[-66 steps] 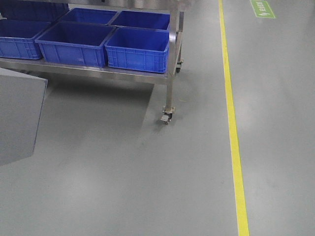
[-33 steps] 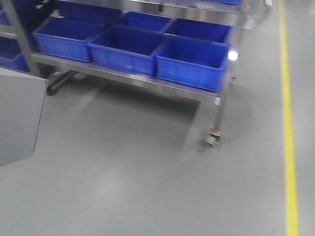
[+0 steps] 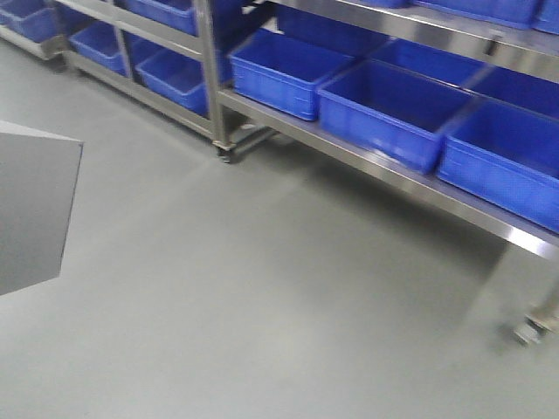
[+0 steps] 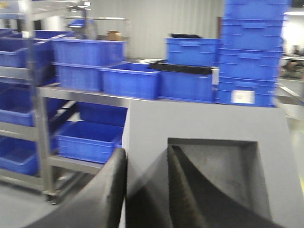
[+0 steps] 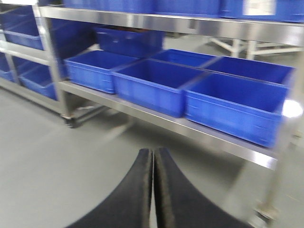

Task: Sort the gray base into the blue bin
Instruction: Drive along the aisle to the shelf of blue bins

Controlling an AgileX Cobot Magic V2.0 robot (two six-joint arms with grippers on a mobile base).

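Note:
The gray base [image 4: 204,123] fills the left wrist view, its square recess [image 4: 218,171] facing the camera. My left gripper [image 4: 146,151] is shut on the base's wall, with one finger outside it and the other inside the recess. In the front view the base shows as a gray slab [image 3: 35,209] at the left edge. Several blue bins stand in a row on the rack's lower shelf, one of them a blue bin [image 3: 393,109] near the middle, and I cannot tell which is the task's. My right gripper [image 5: 153,152] is shut and holds nothing, hanging over the floor in front of a blue bin [image 5: 152,83].
A steel rack [image 3: 384,170] on castors [image 3: 528,332] runs across the right and back, with a post [image 3: 210,78] and more bins beyond. A tall stack of blue bins [image 4: 249,52] carries a pale label. Gray floor [image 3: 262,297] lies in front.
The front view has swung left. The rack and its bins have slid to the right and grown closer, and the yellow floor line has left the frame. The held base keeps its place.

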